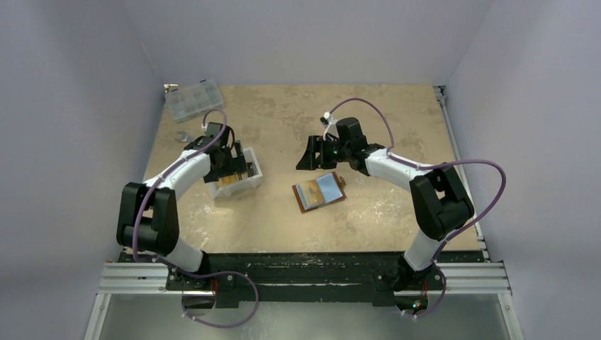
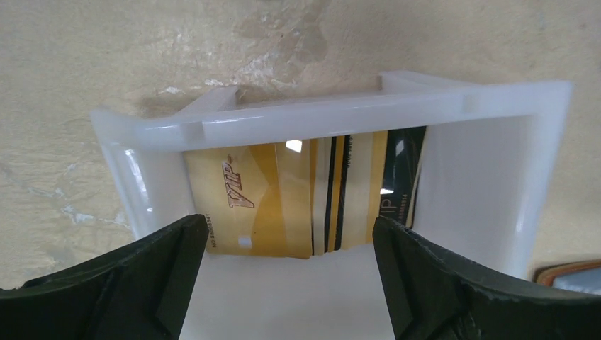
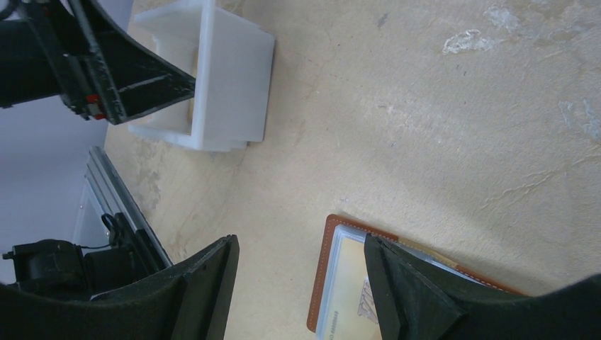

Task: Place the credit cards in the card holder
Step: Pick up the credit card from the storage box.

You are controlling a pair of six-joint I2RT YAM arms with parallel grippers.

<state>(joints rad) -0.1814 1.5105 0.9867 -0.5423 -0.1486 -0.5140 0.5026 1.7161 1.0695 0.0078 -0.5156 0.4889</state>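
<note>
Both arms (image 1: 186, 168) reach forward; left gripper (image 1: 232, 167) above white tray (image 1: 256, 174).

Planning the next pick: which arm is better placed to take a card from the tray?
Left: the left end effector hangs open over the white rectangular plastic tray of gold cards; the right end effector is by the brown leather card holder.

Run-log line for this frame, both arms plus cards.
left gripper: open, over tray | cards: flat in tray, ungripped | right gripper: open, empty, by card holder | card holder: open on table
</note>
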